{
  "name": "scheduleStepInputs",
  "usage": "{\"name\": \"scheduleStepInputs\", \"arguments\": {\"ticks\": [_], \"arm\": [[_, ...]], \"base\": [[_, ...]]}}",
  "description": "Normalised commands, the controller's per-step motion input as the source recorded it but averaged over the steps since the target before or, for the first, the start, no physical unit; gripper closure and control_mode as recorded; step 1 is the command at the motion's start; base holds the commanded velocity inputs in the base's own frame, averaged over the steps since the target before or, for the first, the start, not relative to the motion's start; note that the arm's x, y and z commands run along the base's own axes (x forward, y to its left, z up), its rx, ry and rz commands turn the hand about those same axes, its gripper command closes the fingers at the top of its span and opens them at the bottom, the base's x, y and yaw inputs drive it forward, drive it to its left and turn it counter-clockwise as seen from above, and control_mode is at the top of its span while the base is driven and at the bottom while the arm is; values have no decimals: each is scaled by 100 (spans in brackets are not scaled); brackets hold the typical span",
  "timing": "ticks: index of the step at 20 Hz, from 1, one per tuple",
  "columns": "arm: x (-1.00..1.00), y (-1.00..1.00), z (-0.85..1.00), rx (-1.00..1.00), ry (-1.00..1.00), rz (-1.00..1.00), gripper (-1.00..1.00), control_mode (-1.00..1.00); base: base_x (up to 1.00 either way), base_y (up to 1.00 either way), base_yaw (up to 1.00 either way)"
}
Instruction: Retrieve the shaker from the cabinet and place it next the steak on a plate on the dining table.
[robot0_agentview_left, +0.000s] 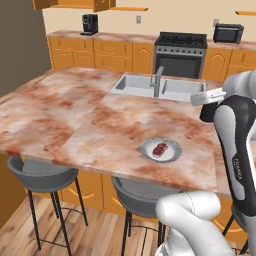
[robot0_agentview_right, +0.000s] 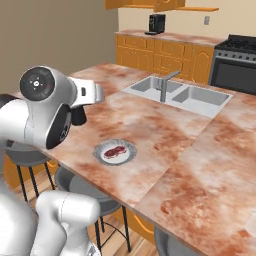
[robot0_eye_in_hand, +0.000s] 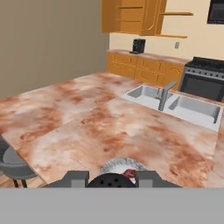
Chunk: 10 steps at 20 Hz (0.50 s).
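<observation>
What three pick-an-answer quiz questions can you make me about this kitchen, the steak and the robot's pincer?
1. Where is the steak?
A) on the plate
B) on the floor
C) on a stool

2. How many basins does the sink have?
A) one
B) two
C) four

3. What is the pincer doing?
A) open and empty
B) shut on the shaker
C) holding a spoon

Answers:
1 A: the reddish meat lies in the middle of the grey plate on the dining table.
2 B: two tubs sit side by side behind the tap.
3 B: in the hand view, the black cap with holes sits between the two fingertips.
</observation>
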Motion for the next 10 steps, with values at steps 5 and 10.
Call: {"name": "scheduleStepInputs", "arguments": {"ticks": [5,10], "arm": [[6,-48,-1,0,0,25,100,-100],[0,-52,0,0,0,25,100,-100]], "base": [[0,0,0],[0,0,0]]}}
